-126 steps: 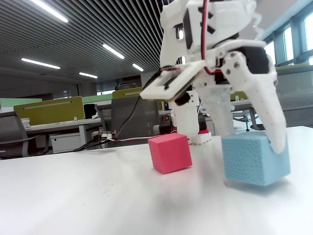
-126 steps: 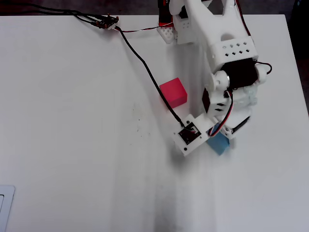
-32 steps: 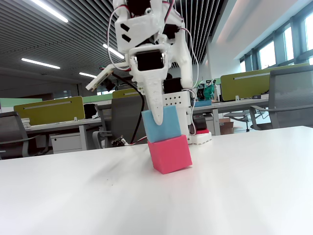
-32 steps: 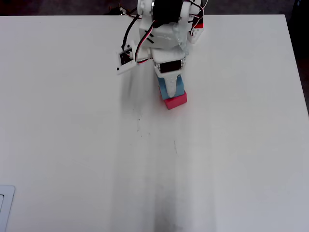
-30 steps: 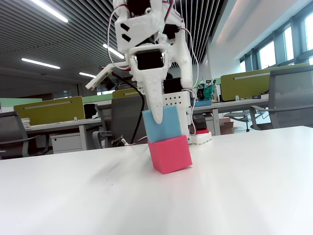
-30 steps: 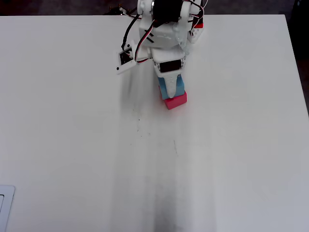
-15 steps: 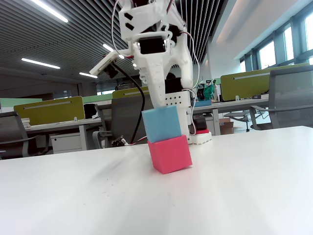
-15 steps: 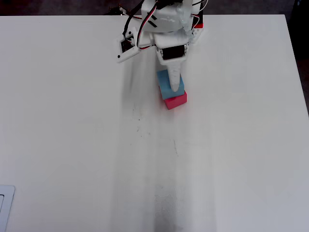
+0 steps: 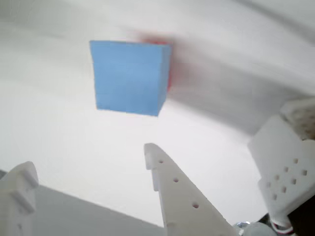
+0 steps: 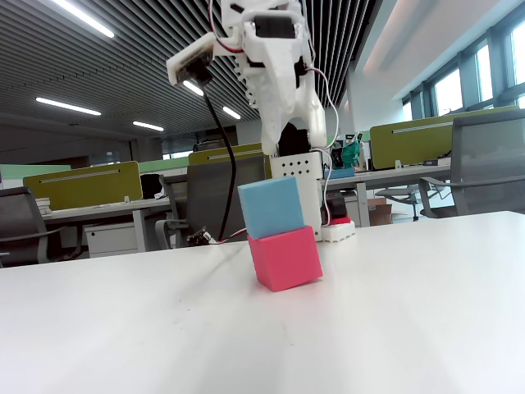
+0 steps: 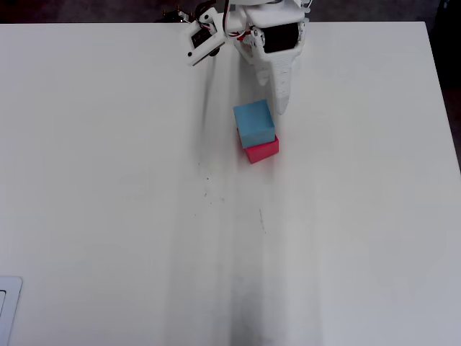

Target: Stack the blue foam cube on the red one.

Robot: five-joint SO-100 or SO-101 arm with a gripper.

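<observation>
- One big white table [image 11: 108,216] lies flat and smooth under everything, with a few tiny dark specks near its middle in the overhead view.
- My arm [image 10: 275,74] is made of white plastic with little round holes, and red and black wires loop along it. In the fixed view it is lifted up high, above and behind the cubes.
- My claw [image 9: 93,169] is spread wide and holds nothing. In the wrist view one long pointed finger [image 9: 172,191] has a row of holes, and the other finger's tip shows at the bottom left.
- The blue foam cube [image 10: 271,208] has a slightly rough, spongy look. It sits on top of the red one [image 10: 285,258], turned a little so the edges do not line up.
- The red one has smooth, dull faces and rests on the table. From above, only a strip of it [image 11: 263,151] peeks out past the blue foam cube [image 11: 253,122].
</observation>
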